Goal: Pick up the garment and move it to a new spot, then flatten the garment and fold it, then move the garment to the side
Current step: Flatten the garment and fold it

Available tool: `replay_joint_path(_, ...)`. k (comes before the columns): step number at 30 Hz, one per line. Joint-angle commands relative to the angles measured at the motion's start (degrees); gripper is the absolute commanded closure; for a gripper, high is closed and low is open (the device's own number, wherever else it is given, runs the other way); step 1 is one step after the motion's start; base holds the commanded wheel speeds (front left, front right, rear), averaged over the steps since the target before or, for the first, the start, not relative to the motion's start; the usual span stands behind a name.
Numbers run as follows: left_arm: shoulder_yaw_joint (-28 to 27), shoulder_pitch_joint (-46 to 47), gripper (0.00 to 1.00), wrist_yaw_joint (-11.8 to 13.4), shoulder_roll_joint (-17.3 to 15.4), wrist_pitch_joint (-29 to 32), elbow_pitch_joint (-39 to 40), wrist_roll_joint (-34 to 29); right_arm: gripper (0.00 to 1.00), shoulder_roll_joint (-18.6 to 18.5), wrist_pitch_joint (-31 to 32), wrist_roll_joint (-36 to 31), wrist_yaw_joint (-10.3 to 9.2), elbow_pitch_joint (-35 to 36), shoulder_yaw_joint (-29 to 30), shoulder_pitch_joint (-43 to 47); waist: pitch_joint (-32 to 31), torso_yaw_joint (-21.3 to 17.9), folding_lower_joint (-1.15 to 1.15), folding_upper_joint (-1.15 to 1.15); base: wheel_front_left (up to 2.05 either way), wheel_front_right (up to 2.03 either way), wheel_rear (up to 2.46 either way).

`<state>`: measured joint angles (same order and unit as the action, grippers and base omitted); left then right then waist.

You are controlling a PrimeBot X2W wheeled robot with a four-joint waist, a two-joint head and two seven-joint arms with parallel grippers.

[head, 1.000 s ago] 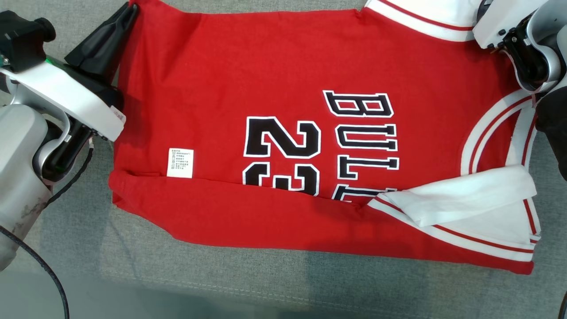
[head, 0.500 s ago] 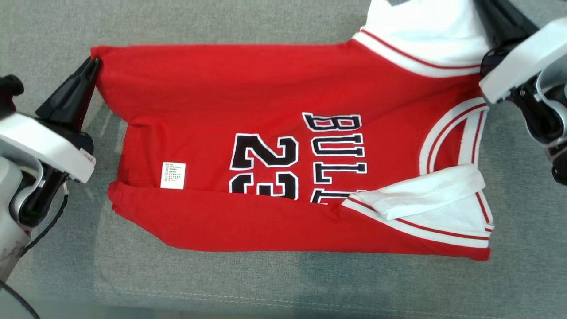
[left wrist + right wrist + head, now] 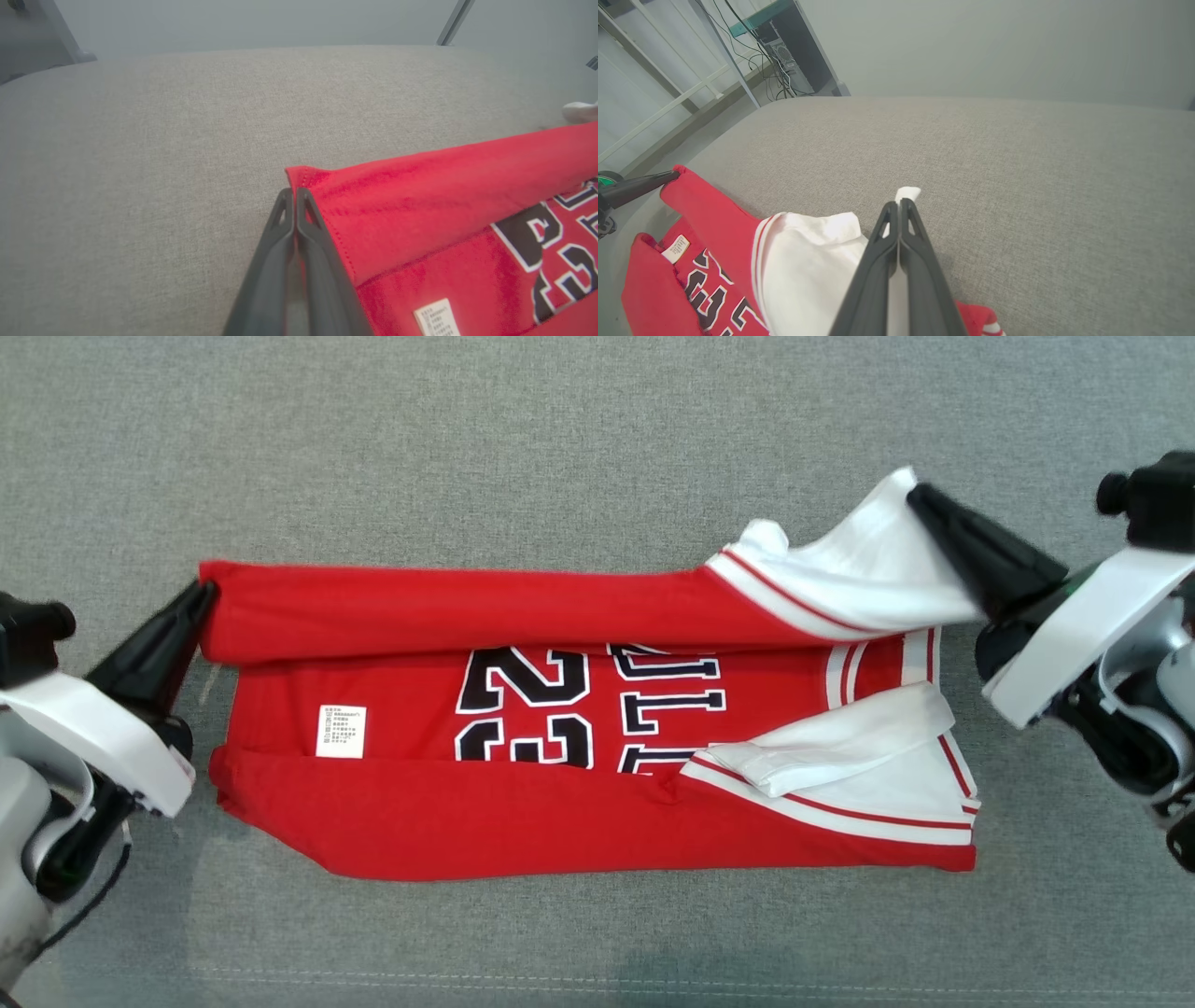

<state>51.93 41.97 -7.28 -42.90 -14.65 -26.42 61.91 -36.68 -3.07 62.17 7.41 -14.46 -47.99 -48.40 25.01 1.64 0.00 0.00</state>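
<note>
Your left gripper [image 3: 207, 590] is clenched on the jersey's red hem corner. The jersey [image 3: 560, 812] lies on the grey cushion [image 3: 560, 448], its far edge now folded over the lettering [image 3: 523, 683], which was uncovered a second ago. Your right gripper [image 3: 920, 497] pinches the white shoulder corner.

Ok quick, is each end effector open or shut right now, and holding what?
Left end effector: shut on the jersey, at its red corner.
Right end effector: shut on the jersey, at its white sleeve edge.
</note>
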Motion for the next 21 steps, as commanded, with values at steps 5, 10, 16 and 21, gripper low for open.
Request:
replay_joint_path(5,0.3,-2.0,1.00,-0.2,-3.4,-0.3,-0.3,0.1,1.00,-2.8,-1.4,2.7,0.08,4.0,-2.9,5.6,-1.1,-0.2,0.00,0.00,0.00,0.00,0.00)
replay_joint_path(10,1.3,-3.9,1.00,-0.2,-2.1,-0.3,-2.0,0.3,1.00,-3.5,-2.7,2.8,0.08,3.7,-4.4,6.9,-1.8,-0.4,0.00,0.00,0.00,0.00,0.00)
replay_joint_path(16,2.0,-4.3,0.55,-0.2,-0.8,-0.3,-5.0,0.0,0.56,-3.3,-4.1,3.8,0.08,2.2,-4.6,8.5,-2.3,-0.4,0.00,0.00,0.00,0.00,0.00)
replay_joint_path(21,1.3,-5.7,0.00,-0.2,1.0,-0.3,-8.5,-1.0,0.00,-3.7,-6.4,5.8,0.08,-0.2,-3.3,11.8,-4.1,-0.2,0.00,0.00,0.00,0.00,0.00)
